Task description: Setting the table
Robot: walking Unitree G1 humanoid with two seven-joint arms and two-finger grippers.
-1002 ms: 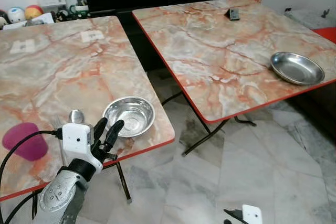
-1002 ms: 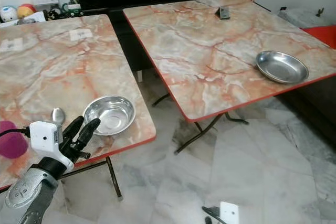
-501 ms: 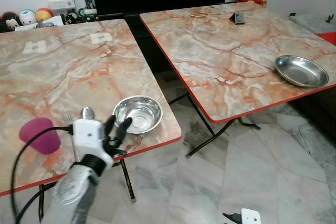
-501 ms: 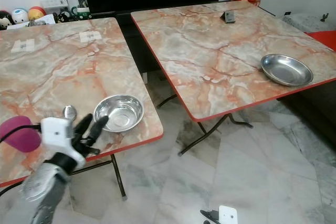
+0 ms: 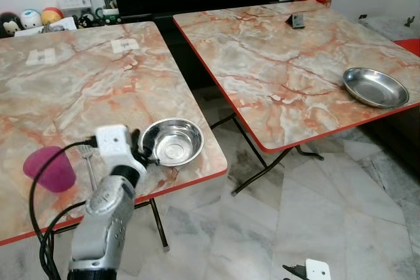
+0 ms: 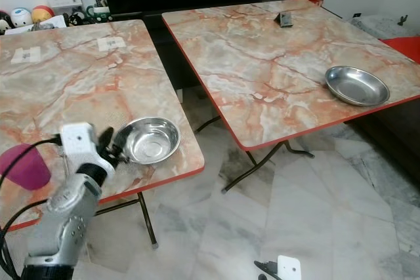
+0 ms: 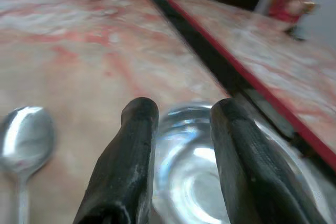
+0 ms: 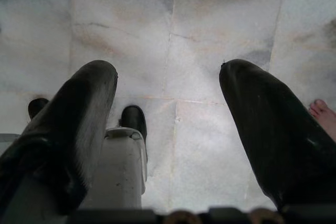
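I see the left gripper [image 7: 181, 145] at the near rim of the round stainless-steel bowl [image 5: 172, 142]; its two black fingers [image 7: 128, 166] are parted with a narrow gap, gripping nothing. The bowl rests near the front corner of the left marble-patterned folding table [image 5: 79, 90]; a steel spoon [image 7: 23, 142] lies just beside it, and a magenta plastic cup [image 5: 48, 168] stands farther left. A shallow steel plate [image 5: 375, 86] sits on the right marble-patterned table [image 5: 282, 50]. The right gripper [image 8: 168, 129] hangs over the grey marble floor [image 8: 173, 35], fingers spread wide.
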